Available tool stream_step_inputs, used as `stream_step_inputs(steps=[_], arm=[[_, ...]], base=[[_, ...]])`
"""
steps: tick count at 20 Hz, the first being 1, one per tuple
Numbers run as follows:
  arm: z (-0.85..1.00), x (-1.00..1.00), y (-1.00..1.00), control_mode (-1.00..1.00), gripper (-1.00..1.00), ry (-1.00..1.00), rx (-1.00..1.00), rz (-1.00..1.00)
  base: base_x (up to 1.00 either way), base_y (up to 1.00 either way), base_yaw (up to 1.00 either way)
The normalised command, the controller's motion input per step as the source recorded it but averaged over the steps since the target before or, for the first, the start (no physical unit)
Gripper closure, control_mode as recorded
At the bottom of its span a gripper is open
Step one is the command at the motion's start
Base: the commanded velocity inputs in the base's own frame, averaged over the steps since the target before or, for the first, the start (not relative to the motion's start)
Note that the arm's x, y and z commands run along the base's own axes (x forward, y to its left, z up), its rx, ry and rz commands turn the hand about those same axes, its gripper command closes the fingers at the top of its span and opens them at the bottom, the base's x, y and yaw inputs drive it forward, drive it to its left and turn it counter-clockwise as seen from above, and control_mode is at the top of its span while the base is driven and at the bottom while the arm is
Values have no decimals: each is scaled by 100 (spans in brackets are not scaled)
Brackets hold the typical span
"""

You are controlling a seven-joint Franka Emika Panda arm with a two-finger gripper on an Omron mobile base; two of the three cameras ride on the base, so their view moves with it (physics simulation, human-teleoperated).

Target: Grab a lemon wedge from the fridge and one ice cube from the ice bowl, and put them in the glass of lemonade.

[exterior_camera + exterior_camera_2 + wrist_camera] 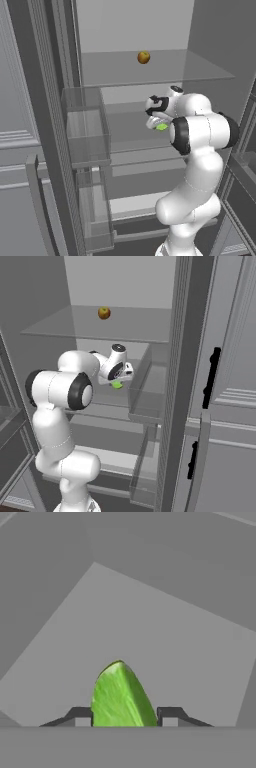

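Green lemon wedge [120, 694] sits low centre between my gripper's [124, 717] tips, which touch its sides inside the fridge [150, 70]; I should grip gently, then lift straight.

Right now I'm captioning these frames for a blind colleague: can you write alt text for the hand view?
A green lemon wedge stands between the gripper's two dark fingertips, with little or no gap on either side. Behind it lies a pale grey fridge shelf, with darker grey walls beyond.
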Motion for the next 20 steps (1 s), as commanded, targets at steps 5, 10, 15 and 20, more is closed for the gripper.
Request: stream_step_inputs(steps=[5, 10, 15, 20], arm=[[-7, -87, 1, -100, 100, -18, 0, 0], [3, -98, 13, -100, 100, -13, 0, 0], [57, -69, 10, -100, 100, 2, 0, -2], [90, -65, 0, -100, 100, 12, 0, -11]], base=[[0, 0, 0], [0, 0, 0], [0, 0, 0], [0, 0, 0]])
